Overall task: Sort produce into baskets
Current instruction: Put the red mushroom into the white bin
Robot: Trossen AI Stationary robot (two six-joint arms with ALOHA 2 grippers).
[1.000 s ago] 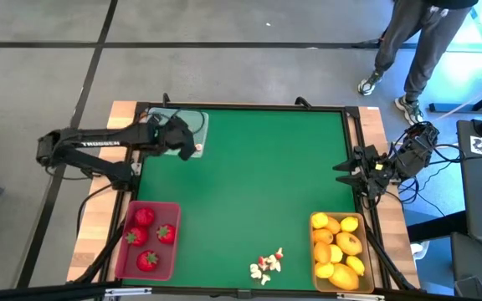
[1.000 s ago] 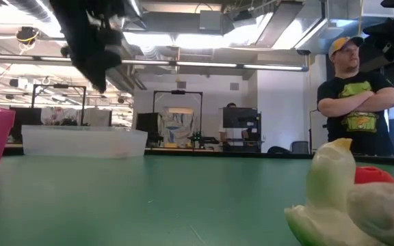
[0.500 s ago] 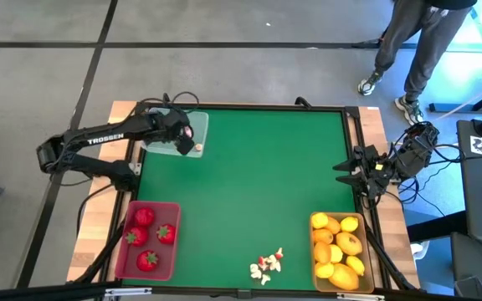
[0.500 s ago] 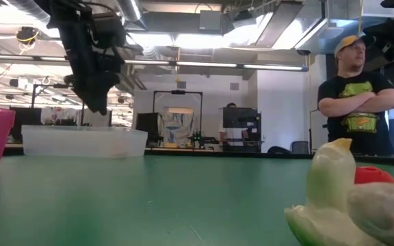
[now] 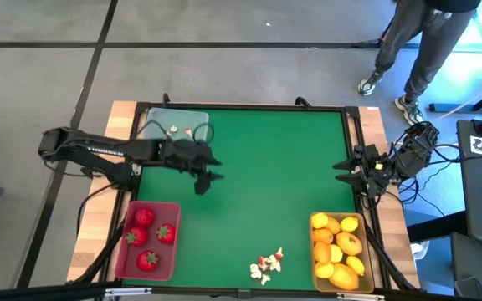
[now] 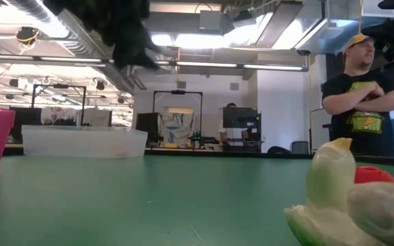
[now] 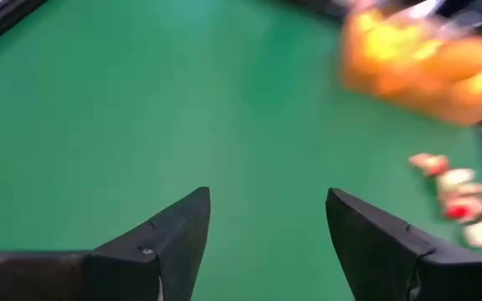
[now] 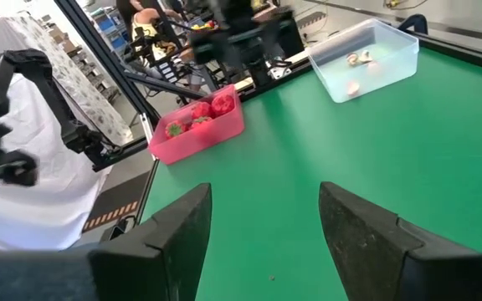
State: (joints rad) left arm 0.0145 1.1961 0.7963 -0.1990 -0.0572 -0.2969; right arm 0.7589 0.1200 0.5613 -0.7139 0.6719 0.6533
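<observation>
Sorting, white-and-red bits: between loads.
Clear basket (image 5: 174, 127) far-left, a few bits inside; my left gripper (image 5: 205, 177) spread, empty, mid-table; right gripper (image 5: 342, 171) spread, parked; loose bits (image 5: 266, 265) near edge — I judge next reach goes there.

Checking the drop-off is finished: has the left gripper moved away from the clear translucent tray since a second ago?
Yes. The left gripper, open, now hangs over bare green mat, off the clear translucent tray, toward the table's middle.

The table (image 5: 266, 192) is covered in matt green felt-like cloth with a bare wood edge (image 5: 124, 113). The clear basket (image 8: 366, 58) is translucent smooth plastic; the pink basket (image 8: 203, 134) is opaque, slightly glossy plastic. The left gripper (image 7: 266, 242) has matt black plastic-looking fingers (image 7: 170, 242).
</observation>
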